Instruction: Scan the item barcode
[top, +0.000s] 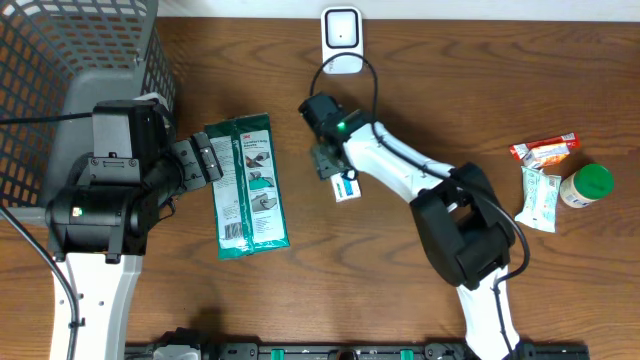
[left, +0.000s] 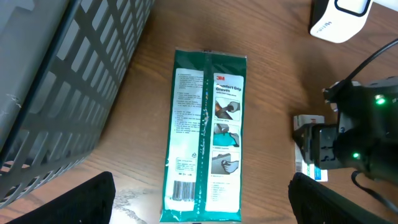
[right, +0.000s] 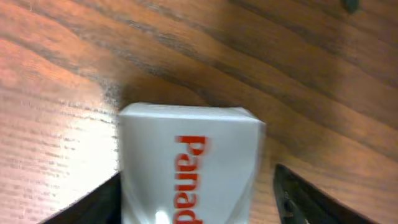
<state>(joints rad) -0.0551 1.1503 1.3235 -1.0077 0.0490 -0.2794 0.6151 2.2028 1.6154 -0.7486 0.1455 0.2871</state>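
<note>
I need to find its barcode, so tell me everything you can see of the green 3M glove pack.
The green 3M glove pack is a flat, glossy plastic packet lying on the wooden table beside the grey mesh basket. Its upward face shows a centre seam, small white print, three glove pictures and a barcode at one corner. The open left hand is by its edge, not gripping it.

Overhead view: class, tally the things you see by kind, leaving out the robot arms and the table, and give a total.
Packets: 3 (green glove packet, red packet, white packet)
White box: 1
Green-lidded jar: 1
Scanner: 1
Basket: 1
Total: 7
</note>
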